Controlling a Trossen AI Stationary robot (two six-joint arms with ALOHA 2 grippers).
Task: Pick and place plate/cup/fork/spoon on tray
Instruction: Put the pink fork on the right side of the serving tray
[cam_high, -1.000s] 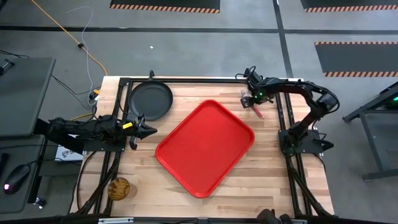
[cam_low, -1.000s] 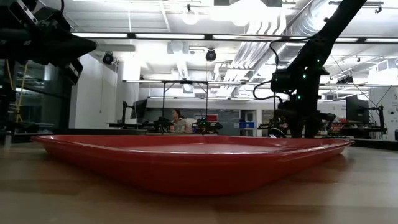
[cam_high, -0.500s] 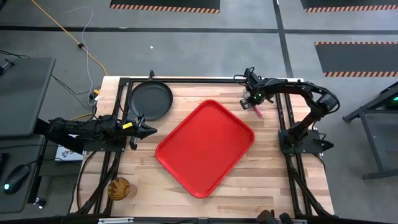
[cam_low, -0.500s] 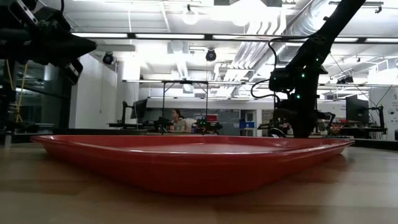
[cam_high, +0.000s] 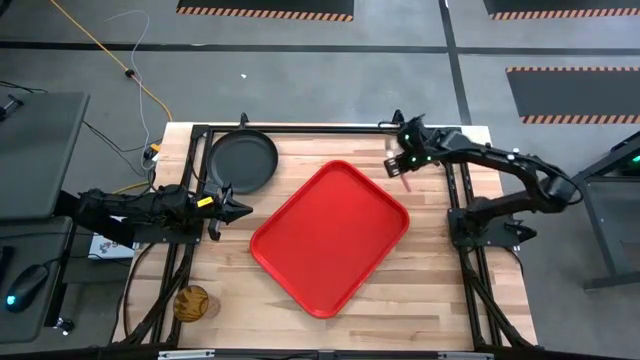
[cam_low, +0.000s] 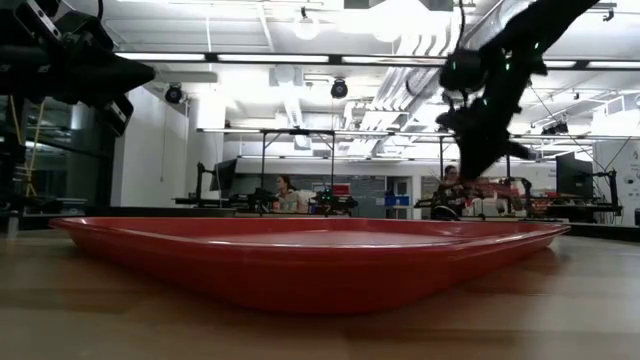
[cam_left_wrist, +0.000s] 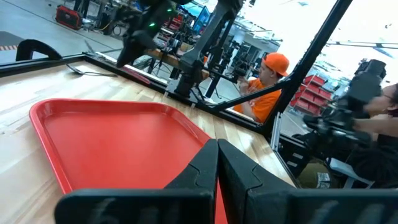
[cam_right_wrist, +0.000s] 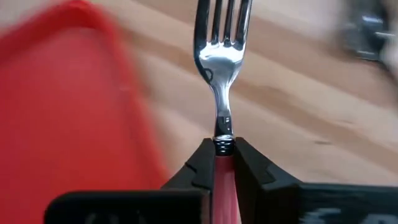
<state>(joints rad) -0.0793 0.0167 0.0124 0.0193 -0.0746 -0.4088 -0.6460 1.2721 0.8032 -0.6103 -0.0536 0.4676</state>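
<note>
Above the surface (cam_high: 430, 290) at two o'clock, the right pincer (cam_high: 403, 167) clamps the fork (cam_right_wrist: 222, 56) by its pink handle, tines pointing outward, just off the red tray (cam_high: 330, 237) at centre. At nine o'clock, the left pincer (cam_high: 238, 209) hovers with fingers pressed together, near the plate (cam_high: 241, 162).

Grey floor (cam_high: 90, 60), hazard-striped mats (cam_high: 265, 8), ceiling lights (cam_low: 310, 18)
</note>
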